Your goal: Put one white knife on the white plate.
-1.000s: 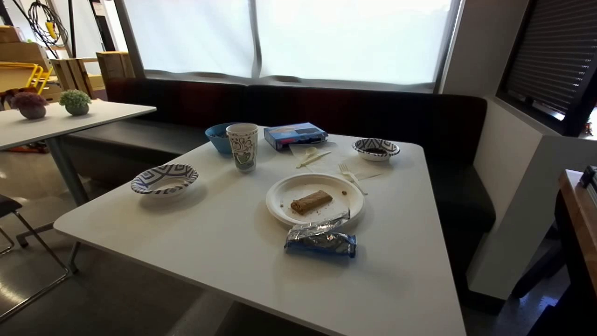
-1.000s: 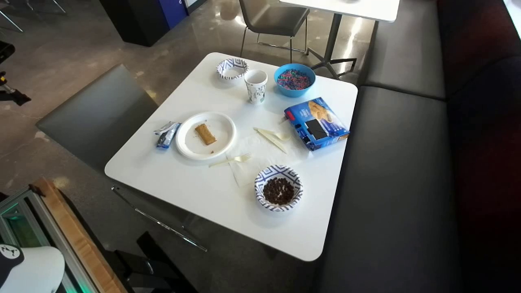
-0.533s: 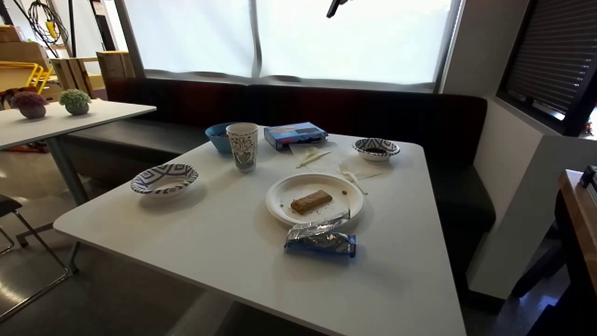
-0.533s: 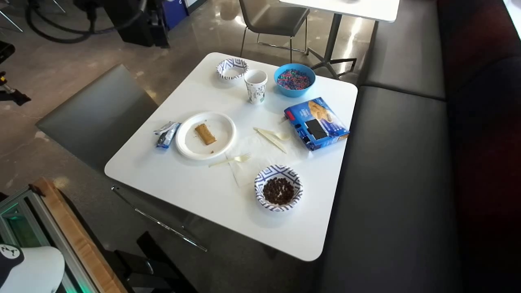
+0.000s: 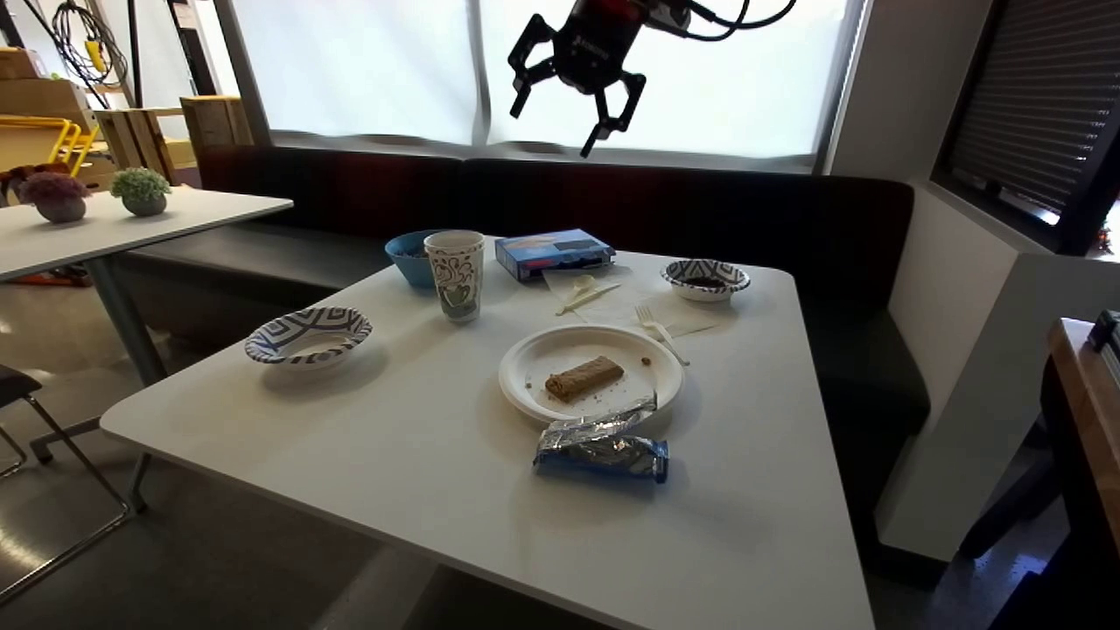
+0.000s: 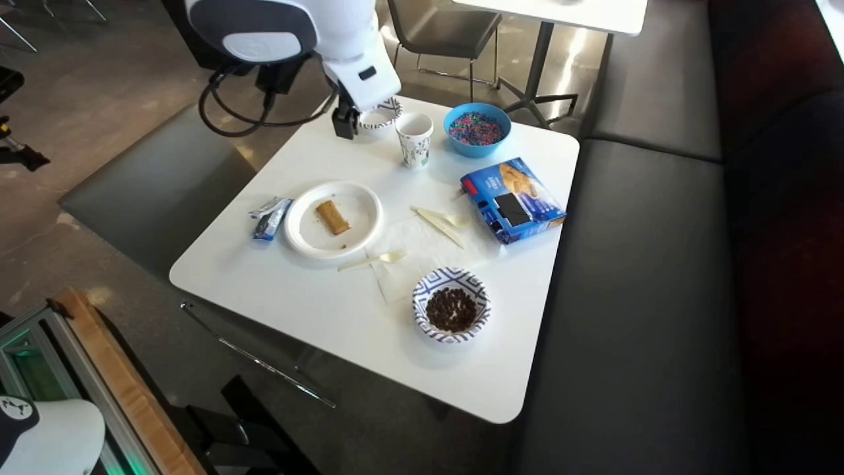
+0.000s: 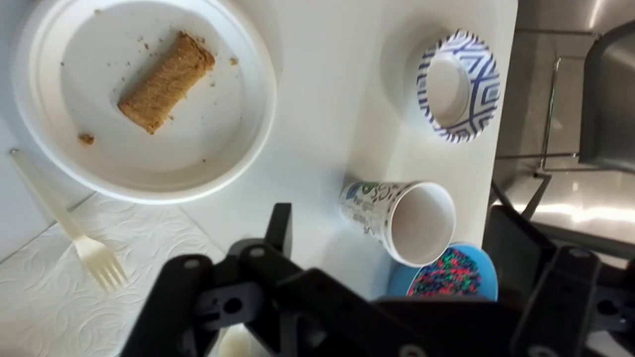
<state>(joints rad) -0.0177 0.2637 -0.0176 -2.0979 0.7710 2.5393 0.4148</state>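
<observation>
The white plate (image 5: 514,372) lies on the table with a brown pastry bar (image 5: 584,379) and crumbs on it. It also shows in an exterior view (image 6: 364,214) and at the upper left of the wrist view (image 7: 198,153). The white knife (image 6: 440,227) lies flat on a napkin beside a spoon (image 6: 459,220); it also shows in an exterior view (image 5: 591,298). I cannot make out the knife in the wrist view. My gripper (image 5: 553,131) is open and empty, high above the table's far side. In the wrist view its fingers stand wide apart (image 7: 401,225).
A fork (image 6: 376,260) lies near the plate, partly on the napkin (image 6: 412,280). A paper cup (image 5: 457,280), a blue bowl (image 6: 476,132), a blue box (image 6: 511,198), patterned bowls (image 6: 452,309) and a foil wrapper (image 5: 604,451) stand or lie around. A dark bench backs the table.
The arm has come into both exterior views from the top, bringing the open gripper down over the table. The plate, knife and other things have not moved.
</observation>
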